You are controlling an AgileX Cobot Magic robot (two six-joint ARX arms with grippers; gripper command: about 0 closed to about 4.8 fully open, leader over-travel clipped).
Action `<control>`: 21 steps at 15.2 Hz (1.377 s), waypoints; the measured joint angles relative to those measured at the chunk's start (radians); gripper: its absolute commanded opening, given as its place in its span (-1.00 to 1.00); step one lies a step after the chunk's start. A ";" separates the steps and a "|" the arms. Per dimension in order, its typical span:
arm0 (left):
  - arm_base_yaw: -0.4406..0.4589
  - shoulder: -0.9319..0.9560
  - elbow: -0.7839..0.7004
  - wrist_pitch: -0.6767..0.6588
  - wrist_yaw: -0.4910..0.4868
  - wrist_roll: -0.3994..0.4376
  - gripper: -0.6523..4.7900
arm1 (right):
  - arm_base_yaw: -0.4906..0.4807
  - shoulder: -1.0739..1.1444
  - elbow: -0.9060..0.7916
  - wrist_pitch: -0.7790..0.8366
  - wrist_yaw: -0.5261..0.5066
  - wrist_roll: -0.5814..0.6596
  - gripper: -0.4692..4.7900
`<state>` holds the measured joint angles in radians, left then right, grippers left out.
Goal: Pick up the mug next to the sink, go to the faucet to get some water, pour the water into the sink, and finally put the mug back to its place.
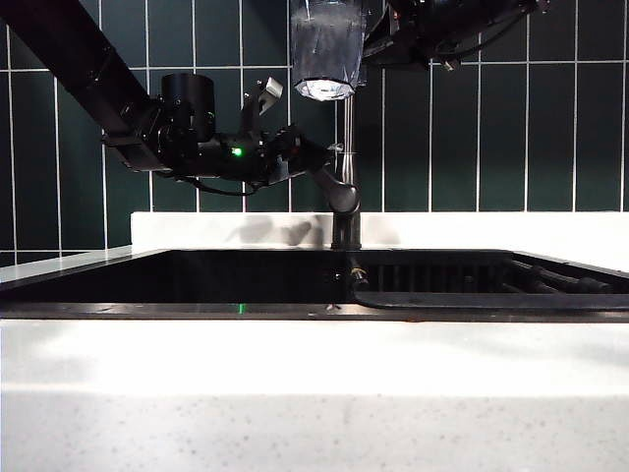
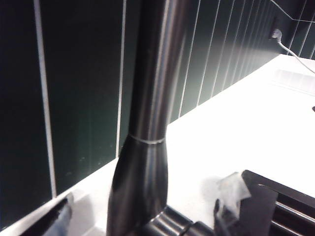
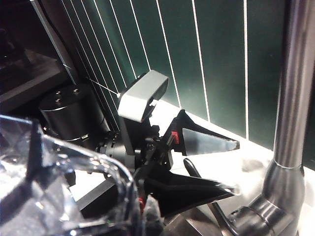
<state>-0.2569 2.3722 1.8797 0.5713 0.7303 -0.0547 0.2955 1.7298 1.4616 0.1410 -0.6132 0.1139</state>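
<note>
Tiles behind; right tool (image 1: 339, 44) clasps mug (image 1: 326, 49).

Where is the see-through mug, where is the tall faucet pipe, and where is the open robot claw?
mug (image 1: 325, 49): exterior view, on its clear wall, high above the sink.
faucet (image 2: 152, 88): left wrist view, on the grey upright pipe.
left gripper (image 3: 224, 167): right wrist view, midway between its spread fingertips, beside the faucet.

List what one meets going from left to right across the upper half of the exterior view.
Left arm → left gripper, open at the faucet → mug → right gripper, shut on the mug.
</note>
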 measured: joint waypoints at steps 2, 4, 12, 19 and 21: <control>0.014 0.002 0.002 0.006 0.096 0.013 0.57 | -0.001 0.000 0.000 0.000 0.000 0.000 -0.85; 0.037 0.012 0.000 0.010 0.231 0.013 0.57 | -0.001 0.000 0.000 -0.001 0.000 0.000 -0.85; 0.092 0.015 -0.003 0.005 0.381 -0.044 0.57 | 0.000 0.000 0.000 -0.017 0.000 -0.001 -0.85; 0.182 -0.068 -0.005 -0.008 0.567 -0.097 -0.61 | 0.000 0.000 0.000 -0.023 0.000 -0.021 -0.85; 0.195 -0.113 -0.063 -0.016 0.593 -0.098 -0.78 | -0.001 0.000 0.000 -0.027 0.000 -0.023 -0.85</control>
<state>-0.0620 2.2589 1.8164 0.5552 1.3231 -0.1524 0.2947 1.7298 1.4612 0.1135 -0.6128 0.0906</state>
